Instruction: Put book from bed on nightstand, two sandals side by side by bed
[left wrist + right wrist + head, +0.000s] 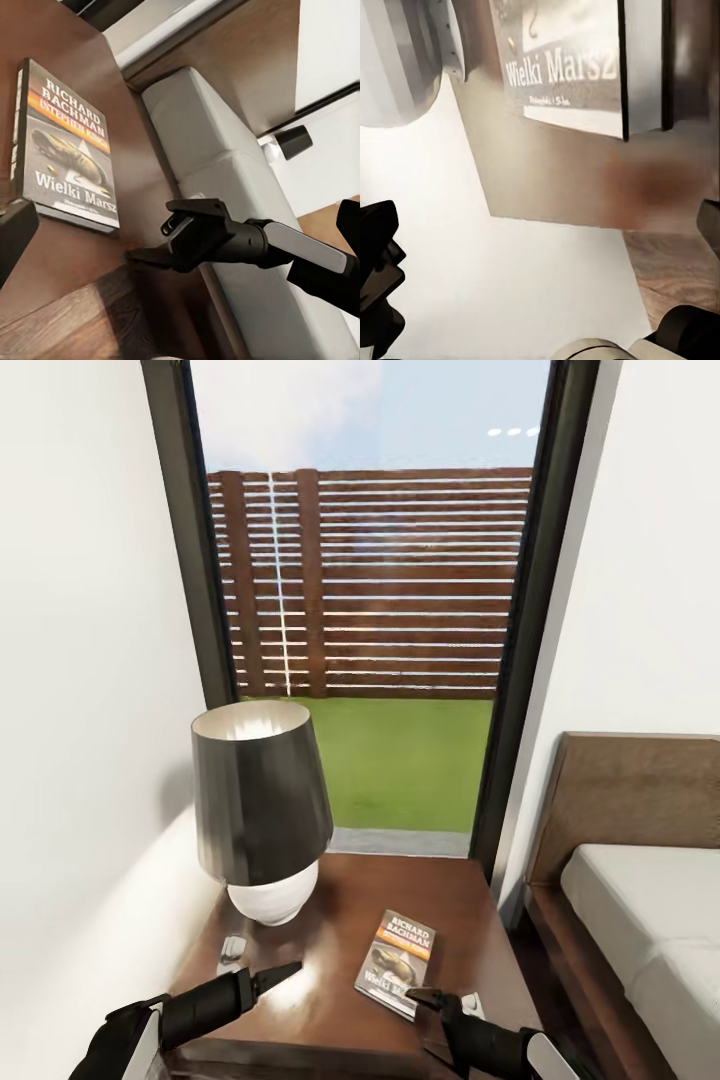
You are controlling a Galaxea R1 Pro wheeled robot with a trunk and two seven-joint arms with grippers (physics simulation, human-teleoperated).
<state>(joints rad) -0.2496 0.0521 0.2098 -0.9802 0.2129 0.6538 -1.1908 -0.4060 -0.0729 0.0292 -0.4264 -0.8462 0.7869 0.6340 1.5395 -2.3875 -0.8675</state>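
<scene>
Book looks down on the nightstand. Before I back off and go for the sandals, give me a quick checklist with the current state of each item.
1. Book lying flat on the nightstand: ok, cover up, right of the lamp.
2. Book fully on the top, not overhanging: ok, wood shows around it in the head view.
3. Right gripper let go of the book: ok, its tip sits just off the book's near corner, nothing held.
4. Left gripper free: ok, over bare wood, holding nothing.
5. Lamp upright: ok.
6. Sandals located: cannot tell from these views.
7. Bed to the right of the nightstand: ok.
</scene>
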